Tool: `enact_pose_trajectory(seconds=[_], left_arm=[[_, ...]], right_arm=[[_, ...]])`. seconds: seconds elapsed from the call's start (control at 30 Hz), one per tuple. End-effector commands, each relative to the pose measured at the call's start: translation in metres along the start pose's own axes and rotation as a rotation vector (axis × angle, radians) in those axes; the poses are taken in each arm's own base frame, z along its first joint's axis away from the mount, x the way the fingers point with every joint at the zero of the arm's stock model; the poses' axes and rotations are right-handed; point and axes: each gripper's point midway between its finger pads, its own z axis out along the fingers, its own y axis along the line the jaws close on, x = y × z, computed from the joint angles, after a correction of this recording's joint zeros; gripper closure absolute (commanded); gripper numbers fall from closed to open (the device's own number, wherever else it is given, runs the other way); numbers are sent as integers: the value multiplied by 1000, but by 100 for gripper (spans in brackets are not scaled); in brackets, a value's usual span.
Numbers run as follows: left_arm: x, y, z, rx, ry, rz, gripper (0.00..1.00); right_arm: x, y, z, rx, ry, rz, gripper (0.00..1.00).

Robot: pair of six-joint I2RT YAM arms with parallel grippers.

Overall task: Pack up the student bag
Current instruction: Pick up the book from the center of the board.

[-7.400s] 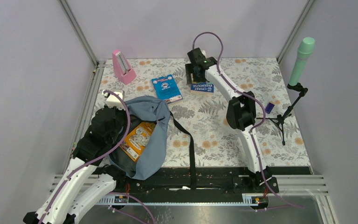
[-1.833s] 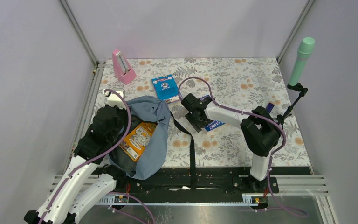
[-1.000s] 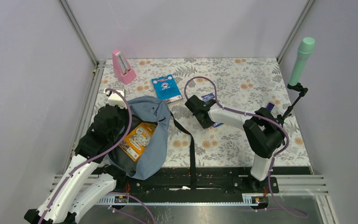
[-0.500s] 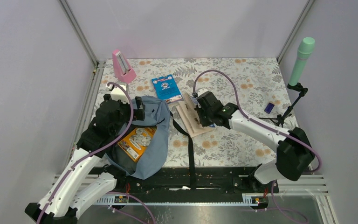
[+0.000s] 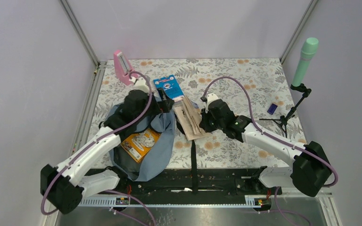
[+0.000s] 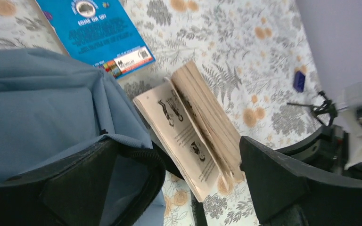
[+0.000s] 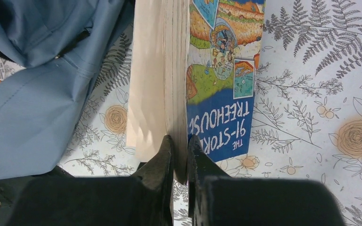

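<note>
The student bag is a grey-blue backpack lying open at the left, with an orange packet inside. My left gripper hangs open over the bag's far right rim; in the left wrist view its left finger lies on the zippered edge of the bag. My right gripper is shut on the lower edge of a paperback book with a blue cover. The book hangs fanned open just right of the bag, its pages between my left fingers' spread.
A blue booklet lies beyond the bag. A pink metronome stands at the far left. A green microphone on a black stand is at the right, a small blue object near it. A black strap trails toward the near edge.
My left gripper has opened and swung from the bag's left side to its far right rim. My right arm has carried the book toward the near edge, to beside the bag, and its pages have fanned open.
</note>
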Motion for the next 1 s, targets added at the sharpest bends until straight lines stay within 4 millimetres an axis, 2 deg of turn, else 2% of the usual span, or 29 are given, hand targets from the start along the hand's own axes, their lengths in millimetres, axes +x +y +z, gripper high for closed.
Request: enact_pose_trajectory(seconds=[0.0,0.13,0.23,0.43,0.5,0.6,0.7,0.83,0.9,0.97], left_arm=[[-34,-37,4,18,-120,-5,1],[-37,-41,-4,-43,-138,97,1],[-36,-35,-16,-73,-113,130,1],[-34,-8,-60,-159,-102,133,1],[-42,0,-79,-181,-137,131,1],[-65,6,-106,-207,-214,148,1],[-85,6,-121,-240,-251,188,1],[-100,2,-123,-278,-236,238,1],[-99,-9,-113,-231,-237,223,1],[-88,-26,-93,-143,-211,180,1]], right_arm=[[-44,22,-13,-97,-189,42,100],[-45,21,-15,-94,-197,39,100],[-44,21,-14,-96,-194,35,100],[-42,21,-13,-99,-194,36,100],[-43,21,-14,-102,-199,38,100],[-42,22,-14,-105,-197,38,100],[-41,22,-15,-106,-196,39,100],[-41,21,-16,-105,-198,41,100],[-40,20,-16,-102,-199,42,100],[-41,20,-17,-101,-204,43,100]])
